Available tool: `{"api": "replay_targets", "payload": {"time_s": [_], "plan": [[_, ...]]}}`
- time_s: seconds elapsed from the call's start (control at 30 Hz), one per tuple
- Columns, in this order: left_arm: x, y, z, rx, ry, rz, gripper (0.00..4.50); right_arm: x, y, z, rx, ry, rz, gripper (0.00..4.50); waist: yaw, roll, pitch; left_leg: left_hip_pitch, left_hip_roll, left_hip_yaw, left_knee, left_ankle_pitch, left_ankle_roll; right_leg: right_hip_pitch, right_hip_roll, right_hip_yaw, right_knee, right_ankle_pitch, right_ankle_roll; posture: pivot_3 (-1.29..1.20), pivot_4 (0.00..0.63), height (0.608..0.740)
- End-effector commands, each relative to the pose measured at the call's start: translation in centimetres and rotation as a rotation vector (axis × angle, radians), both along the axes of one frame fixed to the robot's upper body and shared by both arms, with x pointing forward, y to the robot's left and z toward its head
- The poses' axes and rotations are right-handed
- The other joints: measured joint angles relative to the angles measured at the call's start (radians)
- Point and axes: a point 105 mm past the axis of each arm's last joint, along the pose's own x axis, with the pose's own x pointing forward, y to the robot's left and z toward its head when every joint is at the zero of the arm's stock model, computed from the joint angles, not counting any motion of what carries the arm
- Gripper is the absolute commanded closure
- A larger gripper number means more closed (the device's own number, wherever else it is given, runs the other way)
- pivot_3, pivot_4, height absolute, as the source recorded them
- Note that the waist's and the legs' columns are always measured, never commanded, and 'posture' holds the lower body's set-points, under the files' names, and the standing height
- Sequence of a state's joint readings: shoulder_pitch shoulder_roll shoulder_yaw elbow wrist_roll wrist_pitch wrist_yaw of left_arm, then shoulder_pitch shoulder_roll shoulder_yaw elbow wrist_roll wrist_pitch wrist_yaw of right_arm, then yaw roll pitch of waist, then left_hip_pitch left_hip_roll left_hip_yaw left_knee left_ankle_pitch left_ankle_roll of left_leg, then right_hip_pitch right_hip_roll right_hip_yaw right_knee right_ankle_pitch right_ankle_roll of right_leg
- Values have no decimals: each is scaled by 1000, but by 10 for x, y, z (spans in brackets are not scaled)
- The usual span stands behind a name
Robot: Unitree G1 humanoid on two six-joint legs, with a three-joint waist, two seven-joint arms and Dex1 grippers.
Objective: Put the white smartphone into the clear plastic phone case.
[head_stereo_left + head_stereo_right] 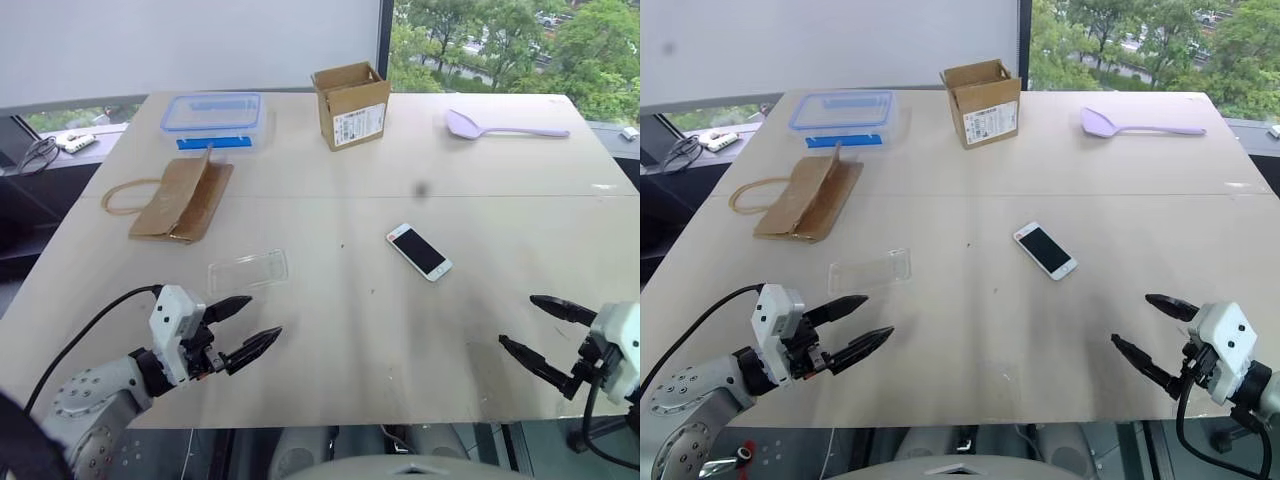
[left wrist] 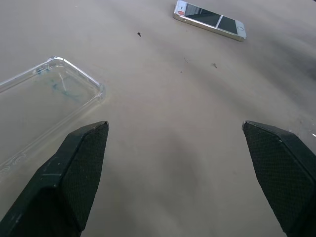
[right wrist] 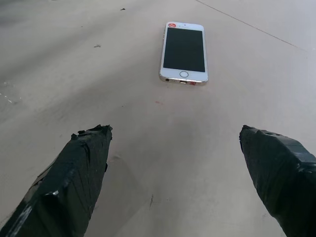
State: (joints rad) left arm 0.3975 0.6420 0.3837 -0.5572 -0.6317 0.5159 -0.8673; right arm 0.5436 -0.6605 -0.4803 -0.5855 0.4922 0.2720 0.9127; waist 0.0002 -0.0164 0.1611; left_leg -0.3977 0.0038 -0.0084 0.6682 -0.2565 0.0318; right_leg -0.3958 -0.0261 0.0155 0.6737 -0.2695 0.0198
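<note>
The white phone (image 1: pixel 419 251) lies flat and screen up near the middle of the table (image 1: pixel 330 180), turned at a slant. The clear case (image 1: pixel 248 271) lies open side up to its left, well apart from it and empty.

The left gripper (image 1: pixel 243 330) hovers over the near left part of the table with its two black fingers spread wide, holding nothing; the case sits just beyond its fingertips. The right gripper (image 1: pixel 535 332) hangs at the near right edge, also spread wide and empty, pointing inward toward the phone, which is some way ahead of it.

Farther back lie a brown paper bag (image 1: pixel 183 199), a clear food box with a blue lid (image 1: pixel 213 116), a small cardboard box (image 1: pixel 351 104) and a lilac spoon (image 1: pixel 503 127).
</note>
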Motion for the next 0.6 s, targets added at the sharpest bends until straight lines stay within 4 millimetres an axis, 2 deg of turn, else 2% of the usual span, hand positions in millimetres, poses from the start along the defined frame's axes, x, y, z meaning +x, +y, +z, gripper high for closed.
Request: {"api": "replay_targets", "payload": {"time_s": [0.03,0.13,0.3,0.43,0.53,0.6], "plan": [[15,10,12,71,-80,6,60,2,7,14,29,-64,42,0,1,0,0,0,0,0,0,0,0,0,0,0,0,0,0,0,150,740],[43,26,21,200,-136,12,60,5,32,28,96,-104,166,0,13,1,1,0,1,0,0,0,0,0,1,-2,0,0,1,0,150,740],[59,34,16,334,-136,-100,60,-6,64,44,119,-98,368,0,12,5,3,0,1,4,0,-1,2,0,0,-1,-2,1,-1,0,150,740],[76,42,1,461,-100,-189,60,-12,82,46,92,-77,477,0,14,4,3,-3,1,3,-2,-2,2,-1,0,-4,-7,3,2,0,150,740],[89,46,-17,516,-51,-271,838,-9,87,48,86,-95,479,0,17,4,3,-3,1,3,-3,-2,3,0,0,-4,-9,4,3,0,150,740],[92,48,-27,543,-14,-333,1693,-7,87,46,73,-100,463,0,19,3,3,-4,1,3,-3,-2,3,0,0,-4,-9,4,3,0,150,740]]}}
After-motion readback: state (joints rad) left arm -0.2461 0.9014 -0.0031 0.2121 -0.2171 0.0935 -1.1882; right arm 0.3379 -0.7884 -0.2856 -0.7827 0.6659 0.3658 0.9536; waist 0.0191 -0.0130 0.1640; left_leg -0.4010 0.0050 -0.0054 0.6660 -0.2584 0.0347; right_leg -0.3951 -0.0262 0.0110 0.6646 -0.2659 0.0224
